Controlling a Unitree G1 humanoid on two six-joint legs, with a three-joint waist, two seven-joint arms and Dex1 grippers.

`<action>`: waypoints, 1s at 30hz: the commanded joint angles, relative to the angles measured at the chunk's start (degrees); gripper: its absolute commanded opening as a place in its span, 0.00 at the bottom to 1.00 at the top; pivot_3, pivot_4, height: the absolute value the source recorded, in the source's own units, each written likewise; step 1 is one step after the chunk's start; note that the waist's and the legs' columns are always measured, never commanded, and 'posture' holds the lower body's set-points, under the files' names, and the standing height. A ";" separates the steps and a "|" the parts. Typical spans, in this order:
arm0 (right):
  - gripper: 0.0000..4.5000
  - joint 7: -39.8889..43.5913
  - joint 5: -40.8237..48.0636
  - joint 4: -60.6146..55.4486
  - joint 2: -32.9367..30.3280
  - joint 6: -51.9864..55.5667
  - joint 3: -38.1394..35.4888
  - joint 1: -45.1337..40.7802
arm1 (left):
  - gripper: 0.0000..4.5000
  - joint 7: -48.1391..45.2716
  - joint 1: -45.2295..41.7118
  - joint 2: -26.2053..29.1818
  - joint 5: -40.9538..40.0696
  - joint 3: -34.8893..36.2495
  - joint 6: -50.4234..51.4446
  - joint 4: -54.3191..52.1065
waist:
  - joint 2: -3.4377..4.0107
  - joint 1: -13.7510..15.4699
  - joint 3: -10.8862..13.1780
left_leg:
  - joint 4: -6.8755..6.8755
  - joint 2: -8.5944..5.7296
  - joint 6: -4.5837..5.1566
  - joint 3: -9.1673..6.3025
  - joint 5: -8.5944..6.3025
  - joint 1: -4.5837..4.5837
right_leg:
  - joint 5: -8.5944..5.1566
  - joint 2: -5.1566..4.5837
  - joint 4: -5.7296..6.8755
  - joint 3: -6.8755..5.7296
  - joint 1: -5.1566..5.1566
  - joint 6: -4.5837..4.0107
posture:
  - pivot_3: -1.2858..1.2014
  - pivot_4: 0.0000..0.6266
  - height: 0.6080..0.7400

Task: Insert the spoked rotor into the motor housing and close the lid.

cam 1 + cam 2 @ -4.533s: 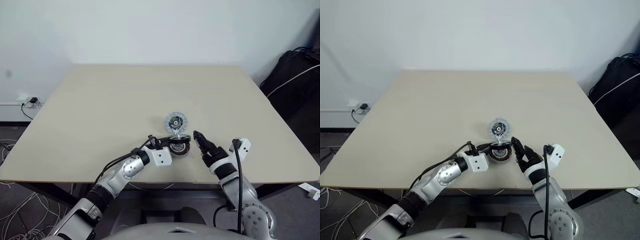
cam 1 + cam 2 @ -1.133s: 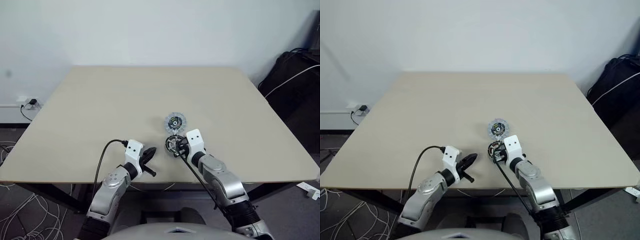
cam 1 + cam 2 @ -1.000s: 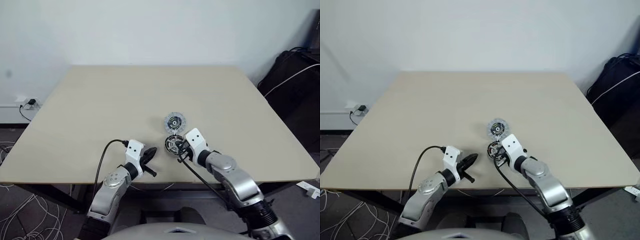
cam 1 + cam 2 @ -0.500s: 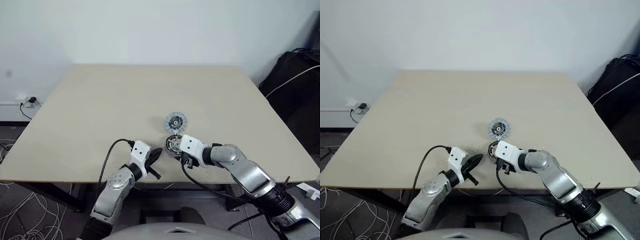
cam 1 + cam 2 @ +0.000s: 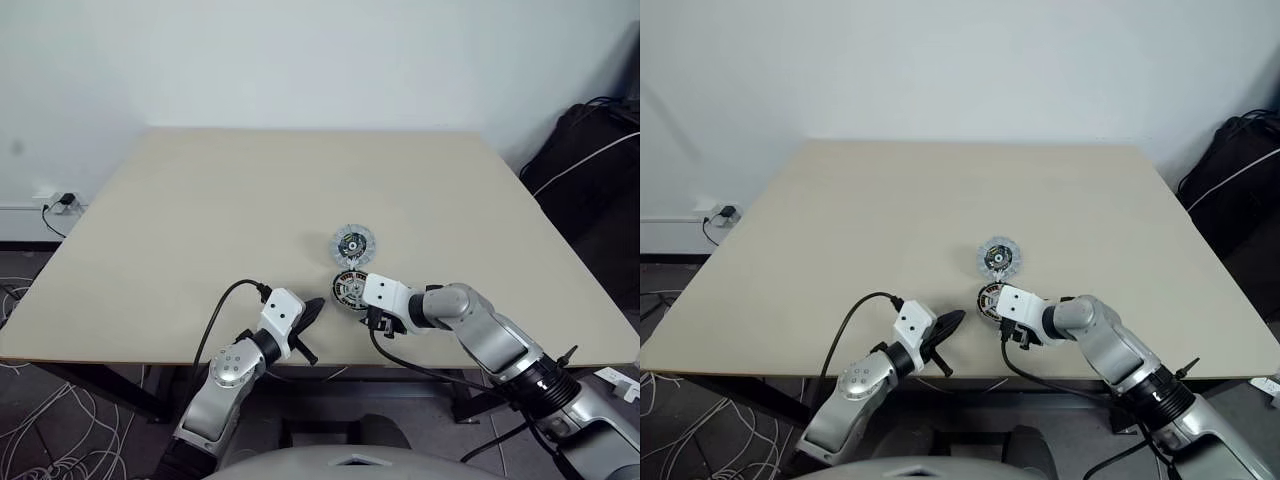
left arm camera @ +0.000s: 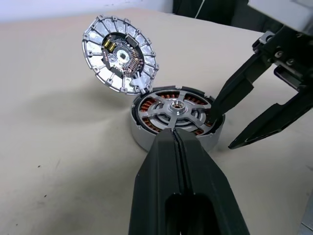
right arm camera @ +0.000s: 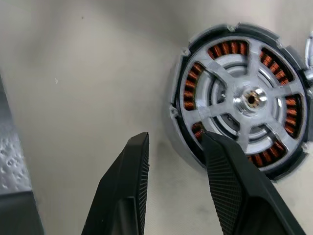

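**Wheel seated in the shell, cover lying open beside it**

On my head camera I see the grey motor shell (image 5: 349, 288) sitting on the beige table (image 5: 200, 210), close to the near edge. The spoked wheel (image 7: 247, 100) sits inside it: silver spokes and hub on top, copper coils showing through the gaps. The cover (image 5: 352, 243) is off. It lies just beyond the shell with its inner face and dark hub showing, and from my left wrist camera it looks tilted, one edge resting against the shell's rim.

My right claw (image 7: 173, 139) points down at the shell from the right side, fingers parted and holding nothing. One fingertip (image 7: 215, 139) is at the shell's rim over the edge of the wheel, the other (image 7: 139, 142) over bare table just outside the shell. I cannot tell whether the inner tip actually touches.

My left claw (image 5: 311, 310) is closed on nothing, fingers pressed together. It sits near the shell on its left, pointing toward it, tip a little apart from the shell wall.
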 commanded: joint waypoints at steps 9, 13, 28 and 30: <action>0.32 3.18 -5.67 4.93 0.73 -2.68 2.51 -3.03 | 0.00 0.56 -0.71 -1.07 0.24 0.20 -2.08 0.83 | -0.07 -0.14 -0.07 | 0.01 0.02 0.00 0.00 0.00 0.12 | 0.00 0.02 0.02 -0.01 0.11 0.01 | 0.52 0.00 1.00; 0.08 3.19 -6.75 5.78 1.93 -3.16 2.27 -3.23 | 0.00 0.96 -0.58 -1.29 0.35 0.26 -2.39 1.13 | -0.19 -0.23 -0.17 | 0.00 0.08 -0.02 -0.04 -0.01 0.30 | -0.14 0.00 0.02 -0.06 0.30 0.23 | 0.52 0.00 1.00; 0.03 4.77 1.51 -3.33 5.57 9.53 -5.39 0.87 | 0.00 1.69 -0.80 -1.95 0.80 0.16 -3.13 2.28 | -0.10 0.20 -0.20 | -0.01 0.08 -0.04 -0.13 -0.02 0.23 | -0.06 -0.19 0.00 -0.22 0.30 0.11 | 0.52 0.00 1.00; 0.03 3.99 3.78 -6.36 7.36 14.84 -6.71 1.77 | 0.00 1.63 -0.74 -2.00 0.74 0.08 -3.15 2.36 | -0.09 0.37 -0.20 | -0.03 0.07 -0.04 -0.14 -0.02 0.13 | 0.03 -0.21 -0.03 -0.25 0.19 -0.05 | 0.52 0.00 1.00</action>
